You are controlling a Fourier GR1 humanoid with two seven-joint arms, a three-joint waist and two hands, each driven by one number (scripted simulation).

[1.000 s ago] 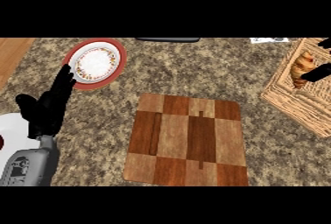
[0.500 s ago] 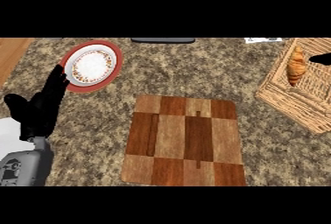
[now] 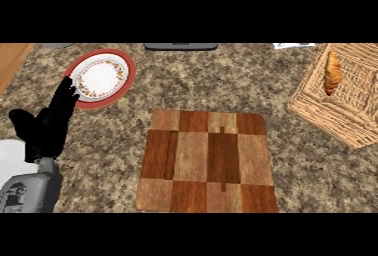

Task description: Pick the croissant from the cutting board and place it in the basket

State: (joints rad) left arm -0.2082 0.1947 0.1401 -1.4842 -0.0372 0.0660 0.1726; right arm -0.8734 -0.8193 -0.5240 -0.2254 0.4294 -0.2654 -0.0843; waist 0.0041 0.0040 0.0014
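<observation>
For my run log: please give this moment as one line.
croissant: in basket | cutting board: bare | left hand: open, resting beside plate | right hand: unseen

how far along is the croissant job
It looks done: the croissant lies inside the basket and the cutting board holds nothing. No hand is carrying anything; the left hand rests open at the left edge, and the right hand is out of view. Nothing appears left.
</observation>
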